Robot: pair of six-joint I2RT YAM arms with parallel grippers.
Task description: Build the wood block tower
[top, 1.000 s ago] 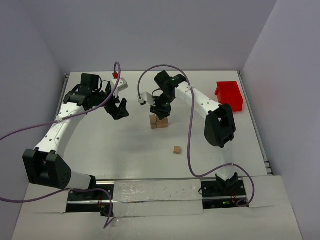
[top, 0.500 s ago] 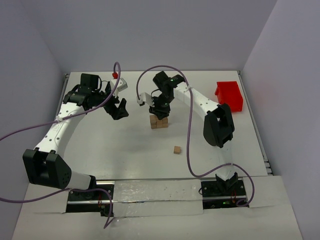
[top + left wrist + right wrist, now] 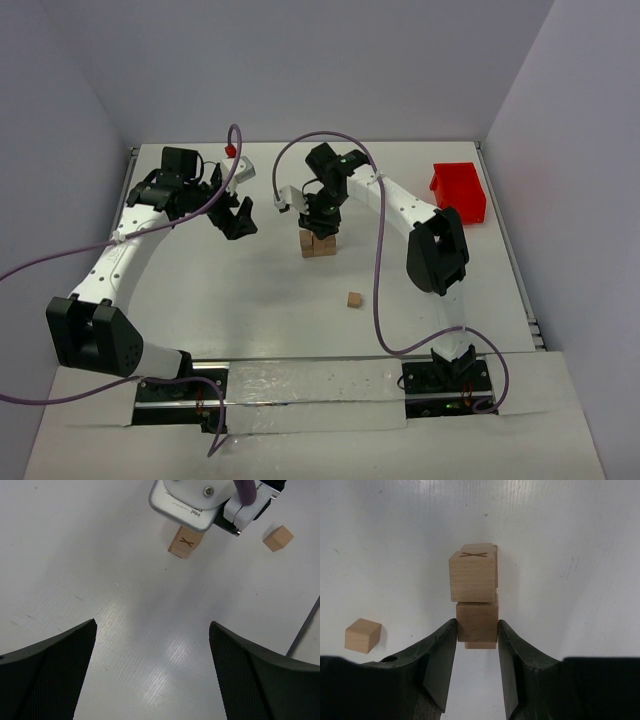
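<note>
Jaws of right gripper (image 3: pixel 477 630) flank one cube (image 3: pixel 477 621) of the tower (image 3: pixel 472 577), flush to both its sides, probably to seat it square; pinching or merely touching, cannot tell. Left gripper (image 3: pixel 152 630) spread wide, tower well ahead of it, likely keeping clear.

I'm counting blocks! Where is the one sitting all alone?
In the top view, the lone wood block lies on the white table, nearer the front edge than the tower and slightly to its right, touching nothing.

Left claw (image 3: pixel 152 625) agape; X-marked block (image 3: pixel 186 542) beyond.
</note>
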